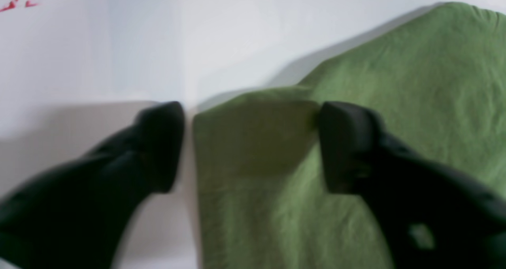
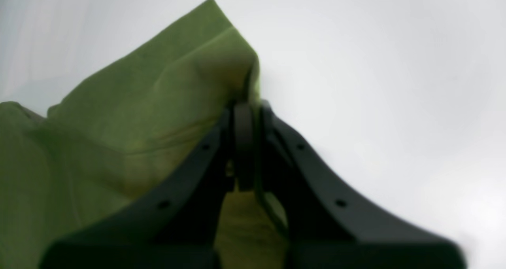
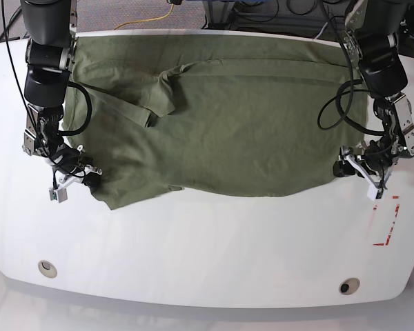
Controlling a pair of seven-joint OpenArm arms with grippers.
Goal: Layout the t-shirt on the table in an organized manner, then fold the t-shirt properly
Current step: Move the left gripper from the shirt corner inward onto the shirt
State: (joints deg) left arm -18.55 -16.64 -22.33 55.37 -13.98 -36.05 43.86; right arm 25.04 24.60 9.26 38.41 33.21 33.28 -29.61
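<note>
The olive-green t-shirt [image 3: 228, 124] lies spread across the back half of the white table [image 3: 207, 248], with one sleeve folded over onto the body near the upper left. My right gripper [image 3: 90, 181] is at the shirt's near left corner. In the right wrist view, my right gripper [image 2: 245, 110] is shut on a lifted fold of the t-shirt [image 2: 138, 114]. My left gripper [image 3: 346, 167] is at the shirt's right edge. The left wrist view shows my left gripper [image 1: 251, 142] with its fingers apart around a corner of the t-shirt [image 1: 395, 103].
A red dashed rectangle mark [image 3: 385, 222] lies just in front of the left gripper, and part of this red mark [image 1: 16, 2] shows in the left wrist view. Two round grommet holes [image 3: 47, 267] [image 3: 348, 285] sit near the front edge. Cables hang behind the table.
</note>
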